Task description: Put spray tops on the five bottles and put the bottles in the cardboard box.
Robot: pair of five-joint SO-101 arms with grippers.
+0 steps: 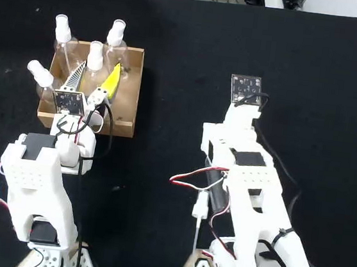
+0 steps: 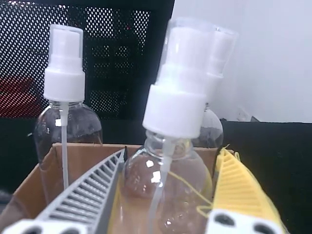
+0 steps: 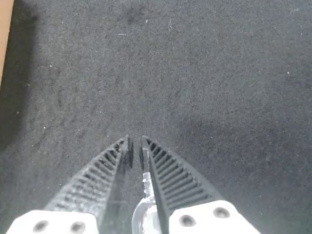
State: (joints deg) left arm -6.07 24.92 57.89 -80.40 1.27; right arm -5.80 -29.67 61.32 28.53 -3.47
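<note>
The left end effector (image 1: 100,65) is open around a capped bottle (image 1: 96,53) standing inside the cardboard box (image 1: 127,102). The right end effector (image 3: 135,146) is shut and empty; a clear bottle lies beyond its fingers, mostly hidden.

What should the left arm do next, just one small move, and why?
Probably close the left end effector to grip the bottle, which isn't held yet. The bottle between its fingers already wears a spray top and stands inside the cardboard box, next to the other bottles.

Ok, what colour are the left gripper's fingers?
Left gripper: one finger grey, the other yellow; best in left wrist view.
</note>
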